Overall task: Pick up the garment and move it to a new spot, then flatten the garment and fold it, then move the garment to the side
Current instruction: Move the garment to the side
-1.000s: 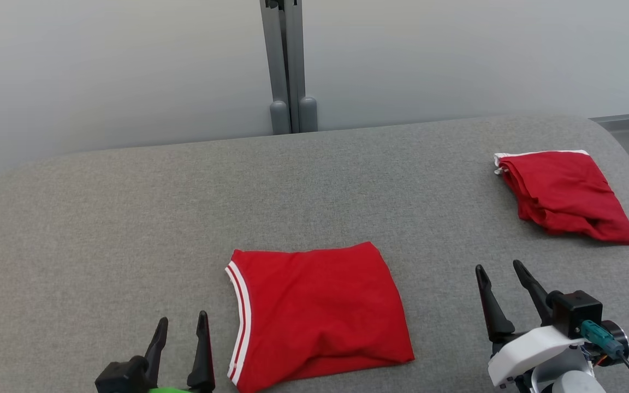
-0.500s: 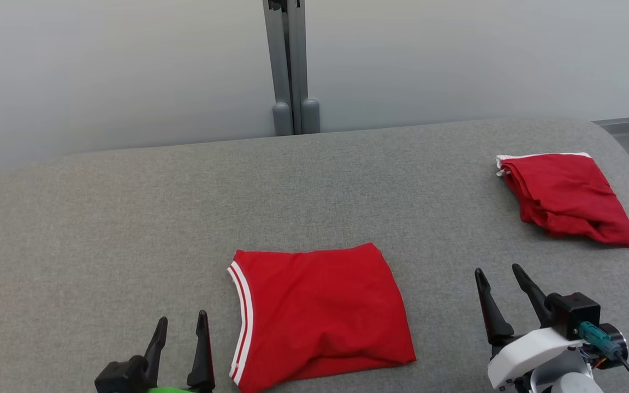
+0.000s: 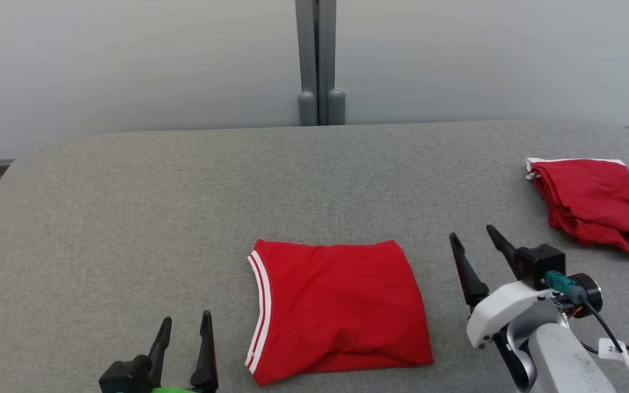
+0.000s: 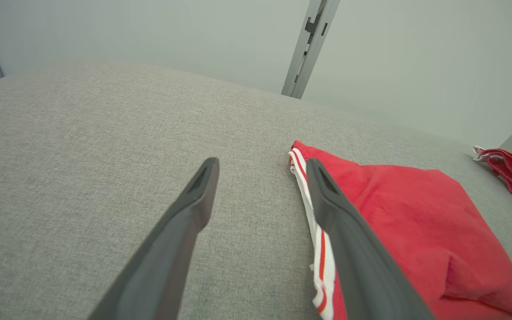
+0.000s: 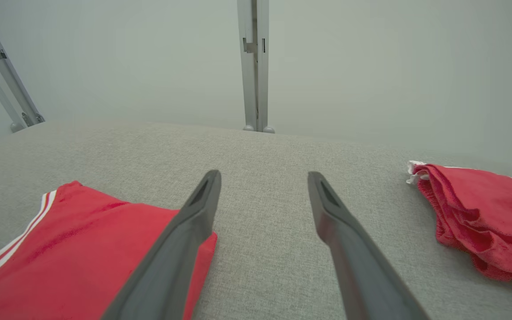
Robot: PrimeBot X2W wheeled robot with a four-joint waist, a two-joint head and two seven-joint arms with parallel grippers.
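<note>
Folded garment [image 3: 342,305] lies mid-bench [image 3: 183,191] by the front edge, left fingers [image 3: 205,349] just off its left side, right fingers [image 3: 464,270] off its right. Crumpled garment [image 3: 598,204] sits further back at the right edge, post [image 3: 319,60] behind the back edge.

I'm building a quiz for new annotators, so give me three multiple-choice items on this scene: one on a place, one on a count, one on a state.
1. Where does the crumpled red garment lie from the folded striped garment?
A) on top of it
B) to the robot's left
C) far off to the robot's right

2. How many red garments lie on the grey table?
A) one
B) two
C) three

3. How is the right gripper?
A) open, holding nothing
B) shut on cloth
C) shut, empty

Key: 1 C, it sits near the table's right edge; 2 B, one folded and one crumpled; 3 A, its fingers stand apart with nothing between.
</note>
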